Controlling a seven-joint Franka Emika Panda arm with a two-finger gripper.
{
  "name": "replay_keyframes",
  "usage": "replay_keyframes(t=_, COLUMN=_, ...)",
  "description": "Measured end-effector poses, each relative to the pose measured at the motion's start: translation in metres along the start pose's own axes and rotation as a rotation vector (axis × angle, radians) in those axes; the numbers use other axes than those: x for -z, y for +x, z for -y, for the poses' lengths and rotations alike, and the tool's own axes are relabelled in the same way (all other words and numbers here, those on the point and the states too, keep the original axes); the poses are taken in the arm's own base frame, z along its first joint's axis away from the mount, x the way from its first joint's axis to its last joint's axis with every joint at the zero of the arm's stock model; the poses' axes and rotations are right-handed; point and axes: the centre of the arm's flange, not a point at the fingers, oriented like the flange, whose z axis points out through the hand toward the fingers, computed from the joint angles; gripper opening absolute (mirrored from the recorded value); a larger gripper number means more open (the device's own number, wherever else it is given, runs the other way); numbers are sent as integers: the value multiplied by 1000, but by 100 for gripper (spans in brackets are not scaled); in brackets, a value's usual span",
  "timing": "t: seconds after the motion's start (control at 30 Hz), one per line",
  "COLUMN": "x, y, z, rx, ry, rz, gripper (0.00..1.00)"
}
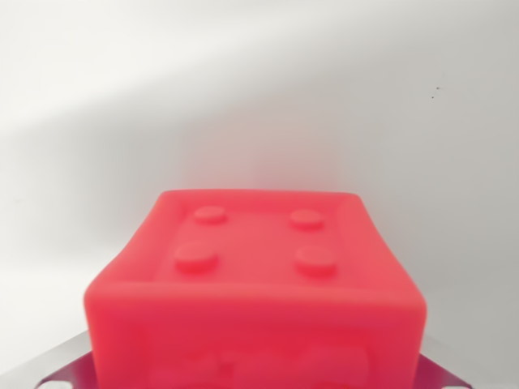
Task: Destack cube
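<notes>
Closest to the lens, at the bottom edge of the wrist view, two grey metal parts (61,361) poke out on the left and right of the red cube (255,300); they may belong to the hand, but its fingertips are out of sight, so I cannot tell whether it is spread, pressed together or pinching the cube. The cube fills the lower middle of the picture, blurred on its near face, sharper on top, where a raised rim frames four round studs (209,215). Its underside is cut off by the frame, so whatever it sits on, another cube or the table, does not show. Beyond it lies only a plain pale surface (259,97) with a soft diagonal band of shade and a few tiny dark specks at the upper right. As a judgement, the hand is at or around the cube, at the grasping or lifting step; no second cube is visible, so whether the stack is already parted cannot be said
</notes>
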Motion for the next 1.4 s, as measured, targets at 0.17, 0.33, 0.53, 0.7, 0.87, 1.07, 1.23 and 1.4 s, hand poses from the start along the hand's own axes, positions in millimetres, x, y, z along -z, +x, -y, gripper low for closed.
replay_keyframes(t=0.17, x=-6, y=0, z=0, rx=0, ry=1, rz=0, gripper=0)
replay_keyframes(t=0.33, x=-10, y=0, z=0, rx=0, ry=0, rz=0, gripper=0)
replay_keyframes(t=0.53, x=-11, y=0, z=0, rx=0, ry=1, rz=0, gripper=100)
replay_keyframes(t=0.7, x=-11, y=0, z=0, rx=0, ry=1, rz=0, gripper=100)
replay_keyframes(t=0.87, x=-12, y=0, z=0, rx=0, ry=1, rz=0, gripper=100)
replay_keyframes(t=1.07, x=-12, y=0, z=0, rx=0, ry=1, rz=0, gripper=100)
replay_keyframes(t=1.23, x=-12, y=0, z=0, rx=0, ry=1, rz=0, gripper=100)
replay_keyframes(t=1.4, x=-12, y=0, z=0, rx=0, ry=1, rz=0, gripper=100)
